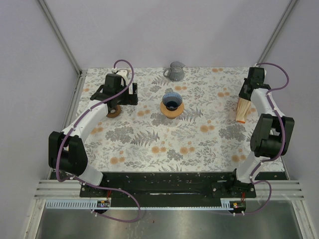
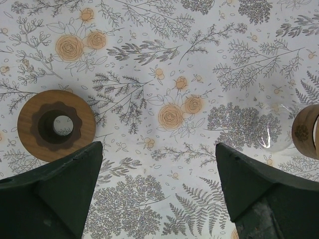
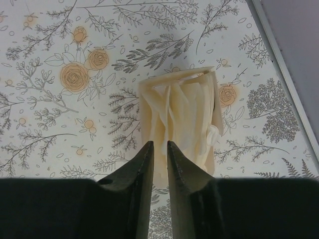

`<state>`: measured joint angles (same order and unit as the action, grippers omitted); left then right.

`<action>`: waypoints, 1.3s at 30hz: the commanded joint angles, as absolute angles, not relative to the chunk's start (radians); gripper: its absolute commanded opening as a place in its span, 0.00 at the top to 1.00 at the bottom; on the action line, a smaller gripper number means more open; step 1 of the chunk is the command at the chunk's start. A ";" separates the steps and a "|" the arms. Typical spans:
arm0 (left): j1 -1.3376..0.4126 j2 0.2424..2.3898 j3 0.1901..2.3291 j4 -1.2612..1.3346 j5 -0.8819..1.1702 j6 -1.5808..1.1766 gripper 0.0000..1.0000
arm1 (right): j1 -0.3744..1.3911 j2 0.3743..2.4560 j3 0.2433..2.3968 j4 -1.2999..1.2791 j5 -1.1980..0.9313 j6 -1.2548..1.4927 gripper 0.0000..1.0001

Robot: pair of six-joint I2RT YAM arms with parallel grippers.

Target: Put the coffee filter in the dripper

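Observation:
The dripper (image 1: 172,105), a dark fluted cone in a wooden collar, stands mid-table. A stack of cream paper coffee filters (image 1: 242,110) lies at the far right and fills the middle of the right wrist view (image 3: 179,124). My right gripper (image 1: 245,93) hovers above the stack, its jaws nearly together with nothing between them. My left gripper (image 1: 121,93) is wide open and empty above bare cloth (image 2: 158,149), to the left of the dripper.
A wooden ring (image 1: 113,110) with a scalloped hole lies below the left gripper (image 2: 56,124). A wooden collar with clear glass (image 2: 305,130) shows at the left wrist view's right edge. A grey pitcher (image 1: 175,71) stands at the back. A metal rail (image 3: 284,55) borders the right side.

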<state>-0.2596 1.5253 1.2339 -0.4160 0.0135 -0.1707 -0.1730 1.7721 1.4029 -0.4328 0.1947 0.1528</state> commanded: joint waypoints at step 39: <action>-0.226 1.528 1.262 -0.394 0.071 -0.193 0.01 | -0.152 1.775 1.341 -0.430 0.140 0.101 0.76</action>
<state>-0.2352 1.5272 1.2343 -0.4244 0.0483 -0.1822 -0.1577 1.7702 1.3224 -0.4564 0.1379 0.1261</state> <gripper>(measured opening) 0.988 0.250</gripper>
